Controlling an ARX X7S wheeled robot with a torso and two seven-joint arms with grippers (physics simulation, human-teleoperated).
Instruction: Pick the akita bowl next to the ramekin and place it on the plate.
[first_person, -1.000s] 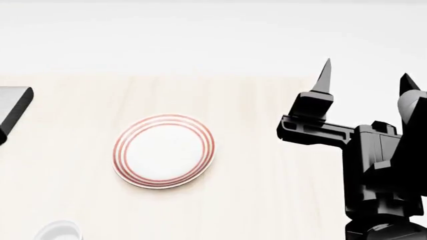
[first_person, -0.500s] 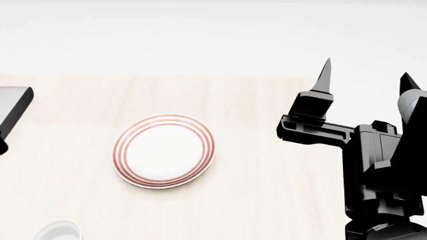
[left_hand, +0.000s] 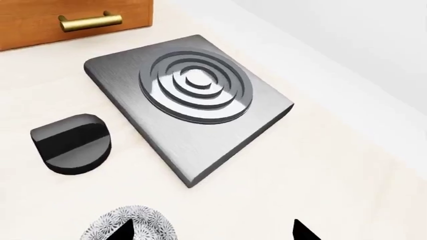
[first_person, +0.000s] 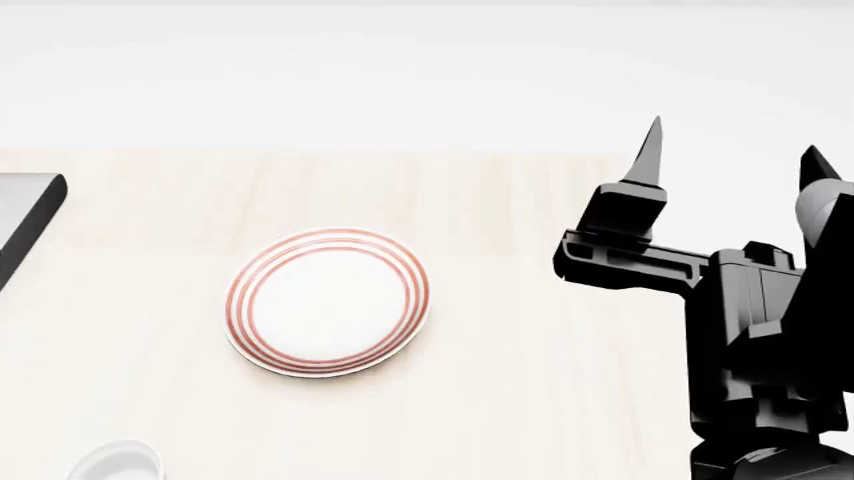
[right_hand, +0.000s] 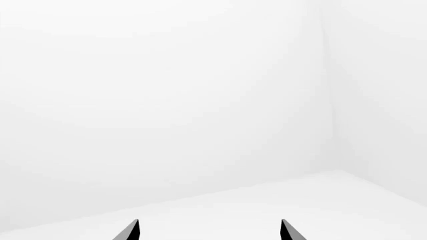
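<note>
The bowl (left_hand: 130, 225) with the grey and white speckles shows only in the left wrist view, at the edge of the picture. It sits on the desk (left_hand: 320, 165) right by one dark tip of the left claw (left_hand: 213, 232). That tip is in front of the bowl, so only part of the bowl shows. The two tips of the left claw are wide apart, and nothing is between them. I cannot tell if a tip touches the bowl.

Farther out from the left claw lies a flat grey square slab (left_hand: 189, 102) with round rings on top. A short black round block (left_hand: 72, 143) sits beside the slab, a bit past the bowl. Beyond them is a brown wooden drawer (left_hand: 73, 20) with a gold handle (left_hand: 90, 21).

In the head view, the plate (first_person: 328, 302) with red rings lies flat on the desk, with nothing on it. It is well apart from the right claw (first_person: 734, 155), off to that claw's left. The right claw points up in the air. Its two tips are apart and hold nothing. A small white dish (first_person: 118, 462) peeks in at the low edge, nearer than the plate.
</note>
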